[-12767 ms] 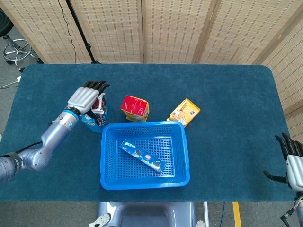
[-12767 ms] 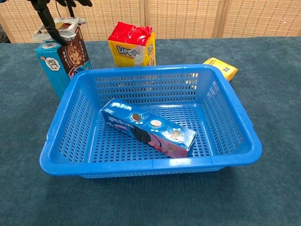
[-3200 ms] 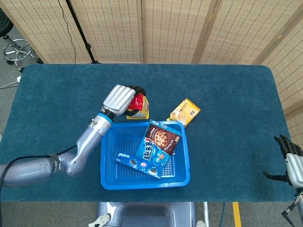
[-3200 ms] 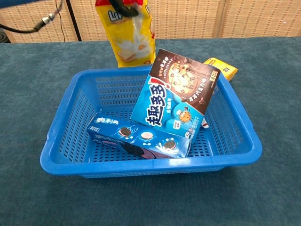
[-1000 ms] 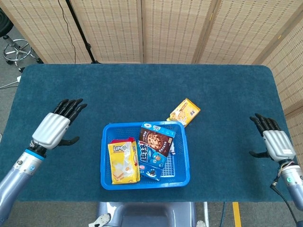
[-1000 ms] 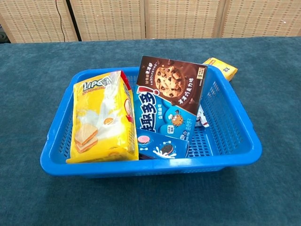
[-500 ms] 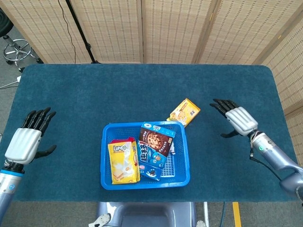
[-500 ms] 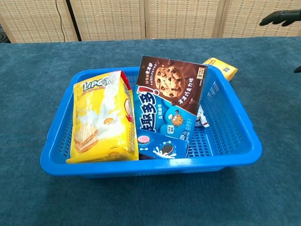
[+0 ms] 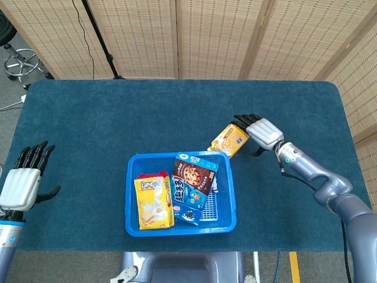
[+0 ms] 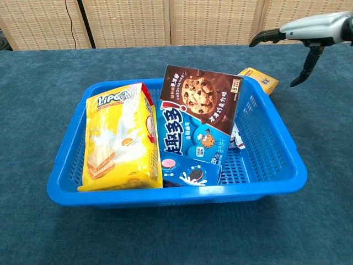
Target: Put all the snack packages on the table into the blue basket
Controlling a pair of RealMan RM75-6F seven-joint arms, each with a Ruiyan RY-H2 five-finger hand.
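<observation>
The right hand (image 9: 263,132) hovered with its fingers spread and empty just beside the small orange snack box (image 9: 230,140), the one package left on the blue-carpeted desk (image 9: 177,112), lying just beyond the far right corner of the blue basket (image 9: 230,194). From the chest view, that hand (image 10: 311,27) reached in from the upper right, above the box (image 10: 259,79), and whether its fingertips touched the box could not be told. Inside the basket, a yellow wafer bag (image 10: 118,141) leaned against the left wall, a tall blue-and-brown cookie box (image 10: 199,118) stood tilted at the middle, and a flat blue sandwich-cookie pack (image 10: 190,174) lay beneath it near the front. The left hand (image 9: 22,180) was held open, fingers apart and holding nothing, at the desk's near left edge, well apart from the basket. Woven folding screens (image 9: 206,35) stood behind the desk.
</observation>
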